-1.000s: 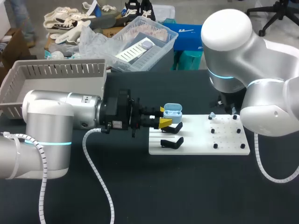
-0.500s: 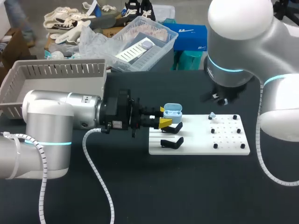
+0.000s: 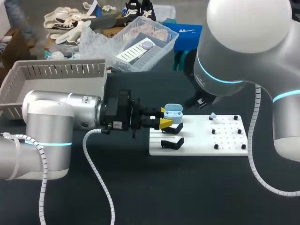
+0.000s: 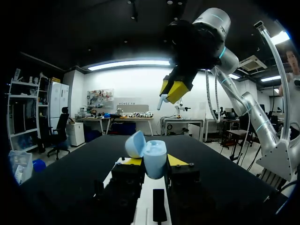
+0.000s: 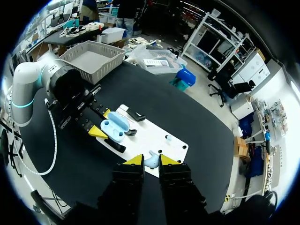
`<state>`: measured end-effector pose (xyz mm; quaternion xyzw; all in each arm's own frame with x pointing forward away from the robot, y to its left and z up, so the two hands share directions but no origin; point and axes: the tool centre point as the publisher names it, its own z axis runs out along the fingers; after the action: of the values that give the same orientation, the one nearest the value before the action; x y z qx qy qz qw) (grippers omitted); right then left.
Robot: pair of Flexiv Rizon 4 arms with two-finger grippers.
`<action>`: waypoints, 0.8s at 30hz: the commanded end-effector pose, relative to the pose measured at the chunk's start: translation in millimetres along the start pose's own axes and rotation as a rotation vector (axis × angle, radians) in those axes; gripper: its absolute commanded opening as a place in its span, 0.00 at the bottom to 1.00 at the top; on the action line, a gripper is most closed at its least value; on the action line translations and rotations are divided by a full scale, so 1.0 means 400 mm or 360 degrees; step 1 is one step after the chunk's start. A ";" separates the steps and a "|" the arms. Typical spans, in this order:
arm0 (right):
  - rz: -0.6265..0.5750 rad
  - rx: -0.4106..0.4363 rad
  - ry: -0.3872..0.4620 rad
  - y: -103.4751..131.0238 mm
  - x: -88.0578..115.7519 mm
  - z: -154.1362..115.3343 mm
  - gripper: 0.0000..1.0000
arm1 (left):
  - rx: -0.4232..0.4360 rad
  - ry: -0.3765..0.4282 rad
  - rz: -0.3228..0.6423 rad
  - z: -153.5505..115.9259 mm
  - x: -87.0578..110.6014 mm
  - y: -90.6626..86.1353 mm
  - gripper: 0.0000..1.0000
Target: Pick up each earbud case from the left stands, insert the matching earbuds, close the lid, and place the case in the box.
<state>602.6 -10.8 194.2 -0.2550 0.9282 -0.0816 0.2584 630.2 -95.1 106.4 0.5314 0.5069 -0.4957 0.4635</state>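
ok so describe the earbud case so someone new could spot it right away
Find the white board on the black table; two black stands sit at its left end. By the far stand, the left arm's fingers grip a light blue earbud case with its lid open; the near stand is empty.

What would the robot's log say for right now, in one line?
left hand: shut on open earbud case | right hand: shut on earbud, high above table
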 end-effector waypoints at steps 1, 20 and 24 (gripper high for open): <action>-0.0011 -0.0037 0.0006 0.028 -0.005 0.003 0.00 | -0.0002 0.0001 0.0000 0.001 0.001 0.001 0.00; -0.0035 -0.0365 0.0057 0.125 -0.059 0.006 0.00 | -0.0002 0.0001 0.0000 0.001 0.001 0.001 0.00; -0.0035 -0.0365 0.0057 0.125 -0.059 0.006 0.00 | -0.0002 0.0001 0.0000 0.001 0.001 0.001 0.00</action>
<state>598.3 43.9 186.6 -0.2912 0.9325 0.0172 0.2130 630.2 -95.1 106.4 0.5314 0.5069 -0.4957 0.4635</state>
